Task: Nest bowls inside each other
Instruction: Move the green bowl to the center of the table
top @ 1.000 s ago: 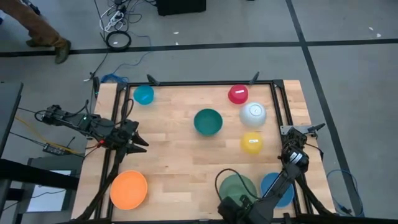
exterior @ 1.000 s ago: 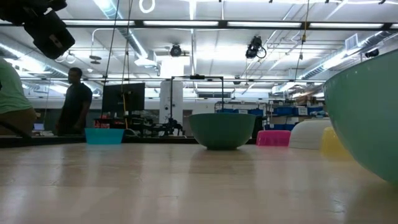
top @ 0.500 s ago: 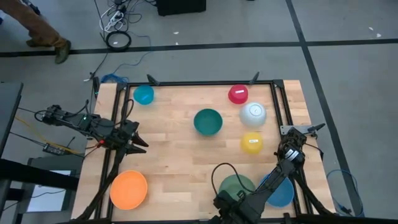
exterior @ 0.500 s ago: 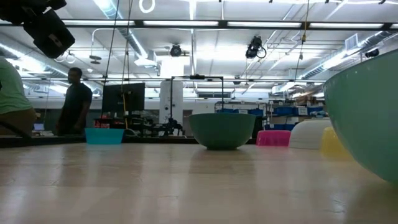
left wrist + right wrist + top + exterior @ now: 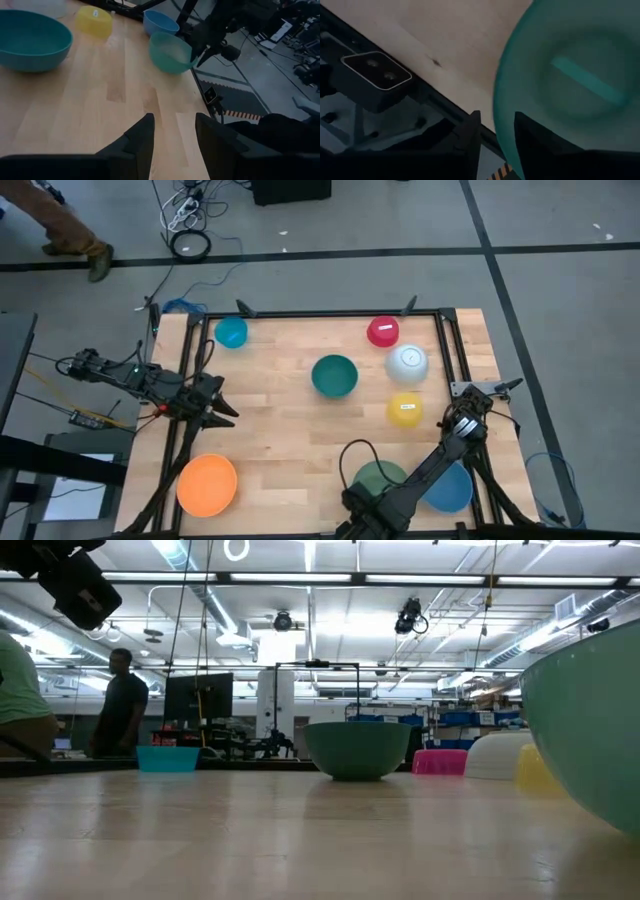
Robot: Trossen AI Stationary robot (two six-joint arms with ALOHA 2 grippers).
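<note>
Two arms work a wooden table [image 5: 290,430] strewn with bowls. The right gripper [image 5: 492,145] hangs above the green bowl [image 5: 378,476] at the near edge, fingers slightly apart, holding nothing. Just right of green sits the blue bowl [image 5: 452,487]; far left of it, the orange [image 5: 207,484]. Beyond green lie teal [image 5: 334,375], yellow [image 5: 405,409], white [image 5: 407,362], red [image 5: 383,331] and light blue [image 5: 231,332]. The left gripper [image 5: 172,132] waits spread and empty, left of teal.

Eight round plastic bowls sit apart, none nested. The orange bowl [image 5: 207,484], green bowl [image 5: 380,477], blue bowl [image 5: 450,486], teal bowl [image 5: 334,375] and small light blue bowl [image 5: 231,332] stand upright; the yellow bowl [image 5: 405,409], white bowl [image 5: 407,362] and red bowl [image 5: 383,331] lie upside down.
</note>
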